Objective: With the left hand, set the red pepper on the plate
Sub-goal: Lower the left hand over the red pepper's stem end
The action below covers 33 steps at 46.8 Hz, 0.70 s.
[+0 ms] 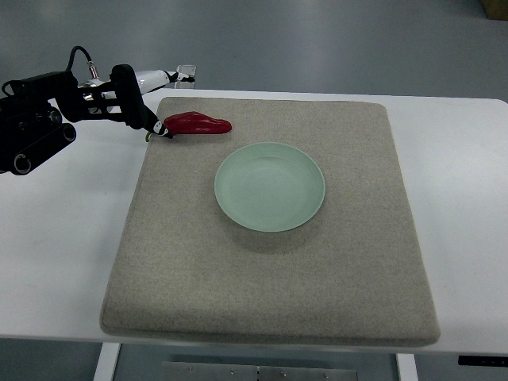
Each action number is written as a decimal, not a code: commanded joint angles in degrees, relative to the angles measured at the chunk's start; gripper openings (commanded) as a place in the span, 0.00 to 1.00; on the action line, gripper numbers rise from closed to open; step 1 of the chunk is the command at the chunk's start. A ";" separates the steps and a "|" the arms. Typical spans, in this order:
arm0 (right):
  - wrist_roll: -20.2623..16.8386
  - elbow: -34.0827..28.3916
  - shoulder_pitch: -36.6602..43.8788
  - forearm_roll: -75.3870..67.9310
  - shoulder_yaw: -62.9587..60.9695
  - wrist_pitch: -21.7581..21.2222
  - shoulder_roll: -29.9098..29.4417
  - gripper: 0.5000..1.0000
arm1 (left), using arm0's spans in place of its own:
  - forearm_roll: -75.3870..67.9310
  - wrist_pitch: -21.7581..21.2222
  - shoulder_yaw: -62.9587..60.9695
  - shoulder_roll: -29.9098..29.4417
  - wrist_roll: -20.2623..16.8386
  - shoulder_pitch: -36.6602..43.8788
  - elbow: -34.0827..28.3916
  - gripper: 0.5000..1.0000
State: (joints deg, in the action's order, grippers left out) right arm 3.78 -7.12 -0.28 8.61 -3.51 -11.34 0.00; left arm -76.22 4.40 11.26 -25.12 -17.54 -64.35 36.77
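Note:
A red pepper (198, 124) lies on its side near the far left corner of the grey mat (270, 270), its stem end pointing left. A pale green plate (270, 186) sits empty at the middle of the mat, to the pepper's near right. My left hand (147, 103) reaches in from the left edge on a black arm. Its fingers are spread, with one dark fingertip (156, 127) at the pepper's stem end and a white finger (163, 77) pointing away to the right. The pepper rests on the mat, not lifted.
The mat covers most of a white table (460, 198). A small clear object (187, 71) stands at the table's far edge just behind the hand. Grey floor lies beyond the table.

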 commanded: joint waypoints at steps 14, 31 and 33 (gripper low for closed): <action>0.00 0.00 0.01 0.00 0.00 0.00 0.00 0.86 | -2.53 -0.36 -0.18 5.87 -0.04 -1.31 -5.56 0.95; 0.00 0.00 0.01 0.00 0.00 0.00 0.00 0.86 | -2.27 -2.64 -4.23 9.74 -0.04 -1.57 -11.28 0.83; 0.00 0.00 0.01 0.00 0.00 0.00 0.00 0.86 | -2.27 -2.64 -4.14 9.74 -0.04 -1.66 -11.28 0.82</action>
State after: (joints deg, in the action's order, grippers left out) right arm 3.78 -7.12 -0.26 8.61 -3.52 -11.34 0.00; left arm -78.44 1.79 7.08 -15.43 -17.58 -65.87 25.59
